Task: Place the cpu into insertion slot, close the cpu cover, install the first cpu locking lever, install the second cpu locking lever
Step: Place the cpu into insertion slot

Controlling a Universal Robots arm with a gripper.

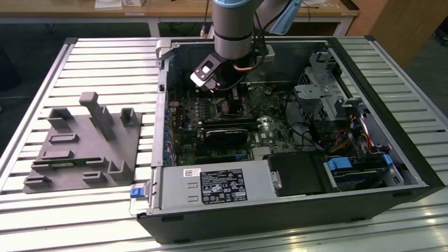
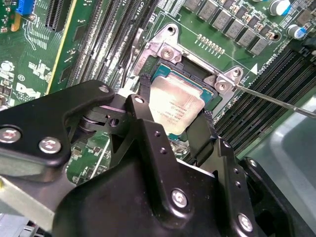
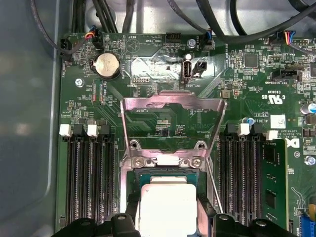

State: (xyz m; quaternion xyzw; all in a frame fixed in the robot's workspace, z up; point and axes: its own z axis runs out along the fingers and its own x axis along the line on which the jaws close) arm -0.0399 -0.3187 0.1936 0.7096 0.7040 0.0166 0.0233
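In the exterior view the arm (image 1: 234,26) reaches in from 12 o'clock over the open case (image 1: 280,210), which lies on the table (image 1: 105,58). A grey fixture (image 1: 84,142) sits at the case's 9 o'clock. The hand (image 1: 225,95) hangs low inside the case. In both wrist views its two black fingers (image 2: 144,101) are clenched on opposite edges of the cpu (image 2: 175,103), which lies in or just above the socket (image 2: 170,49); I cannot tell whether it is seated. The cover (image 3: 173,101) stands swung open, with the board (image 3: 163,123) visible through its window. A thin wire lever (image 2: 276,101) juts free from one socket corner.
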